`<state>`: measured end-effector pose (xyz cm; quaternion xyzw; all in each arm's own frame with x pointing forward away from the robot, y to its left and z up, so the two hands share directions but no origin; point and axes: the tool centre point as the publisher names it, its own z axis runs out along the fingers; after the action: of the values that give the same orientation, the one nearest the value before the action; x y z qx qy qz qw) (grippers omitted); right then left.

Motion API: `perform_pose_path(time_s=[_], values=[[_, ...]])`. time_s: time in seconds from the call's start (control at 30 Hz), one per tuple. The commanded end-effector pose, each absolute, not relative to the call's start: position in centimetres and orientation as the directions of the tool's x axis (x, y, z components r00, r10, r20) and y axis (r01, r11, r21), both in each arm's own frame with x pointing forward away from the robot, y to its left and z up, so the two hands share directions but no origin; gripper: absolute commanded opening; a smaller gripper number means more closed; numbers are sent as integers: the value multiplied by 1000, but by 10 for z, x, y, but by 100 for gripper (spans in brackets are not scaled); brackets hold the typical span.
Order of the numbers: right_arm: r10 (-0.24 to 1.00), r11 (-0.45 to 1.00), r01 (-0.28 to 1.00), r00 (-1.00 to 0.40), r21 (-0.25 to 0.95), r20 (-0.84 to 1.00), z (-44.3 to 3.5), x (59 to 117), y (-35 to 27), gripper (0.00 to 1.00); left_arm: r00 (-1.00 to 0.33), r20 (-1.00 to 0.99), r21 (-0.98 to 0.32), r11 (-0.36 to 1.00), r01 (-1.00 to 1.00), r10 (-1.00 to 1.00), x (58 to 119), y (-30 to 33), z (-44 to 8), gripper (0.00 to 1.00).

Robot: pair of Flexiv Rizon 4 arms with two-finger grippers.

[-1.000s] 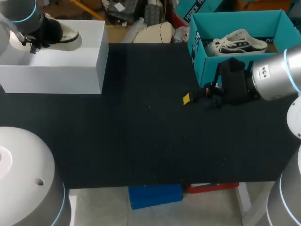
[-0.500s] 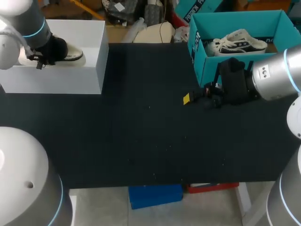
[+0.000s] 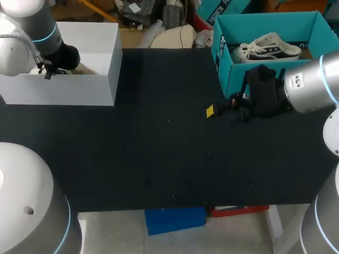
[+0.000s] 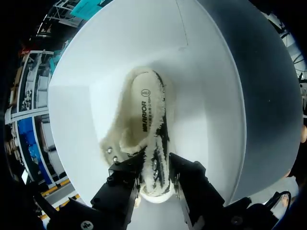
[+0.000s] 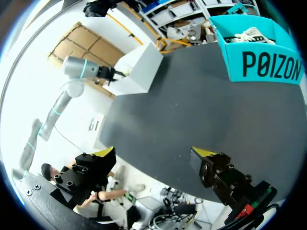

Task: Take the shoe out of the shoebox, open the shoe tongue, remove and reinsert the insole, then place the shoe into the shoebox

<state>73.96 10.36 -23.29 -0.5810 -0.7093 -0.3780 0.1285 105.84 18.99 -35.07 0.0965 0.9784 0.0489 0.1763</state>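
The shoe (image 4: 144, 115), cream with a fleecy lining and black side stripes, lies on the floor of the white shoebox (image 4: 216, 96). My left gripper (image 4: 156, 175) is down inside the box, open, its fingers on either side of the shoe's side wall near the eyelets. From the head view the left gripper (image 3: 48, 71) is inside the white shoebox (image 3: 63, 90) and only a sliver of the shoe (image 3: 86, 69) shows beside it. My right gripper (image 3: 214, 110) hangs open and empty over the mat, just in front of the teal box; in its own view the right gripper (image 5: 153, 153) holds nothing.
A teal box (image 3: 265, 69) at the back right holds a second white and black shoe (image 3: 270, 46). My right arm's wrist is close against its front wall. The black mat (image 3: 159, 148) spans the table between the two boxes.
My left arm has carried the shoe from the white box's rim down inside it. Its fingers have parted. The right arm has not moved.
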Motion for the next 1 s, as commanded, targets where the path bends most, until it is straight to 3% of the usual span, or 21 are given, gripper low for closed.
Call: perform_pose_path(time_s=[0.03,0.17,0.27,0.3,0.57,0.8,1.0], values=[[729,40,922,-291,386,620,-232,740,104,100,-927,-304,131,973,188,220,1057,190,-332,45],[729,40,922,-291,386,620,-232,740,104,100,-933,-272,131,970,205,234,1054,186,-311,50],[729,40,922,-291,386,620,-232,740,104,100,-941,-252,112,973,203,225,1050,183,-292,79],[729,40,922,-291,386,620,-232,740,104,100,-946,-243,95,976,197,215,1048,181,-285,100],[729,40,922,-291,386,620,-232,740,104,100,-972,-213,50,994,93,101,1014,158,-242,100],[729,40,922,-291,386,620,-232,740,104,100,-983,-69,-97,982,-162,-169,968,122,-229,100],[729,40,922,-291,386,620,-232,740,104,100,-912,-86,-78,915,-396,-402,934,99,-237,100]])
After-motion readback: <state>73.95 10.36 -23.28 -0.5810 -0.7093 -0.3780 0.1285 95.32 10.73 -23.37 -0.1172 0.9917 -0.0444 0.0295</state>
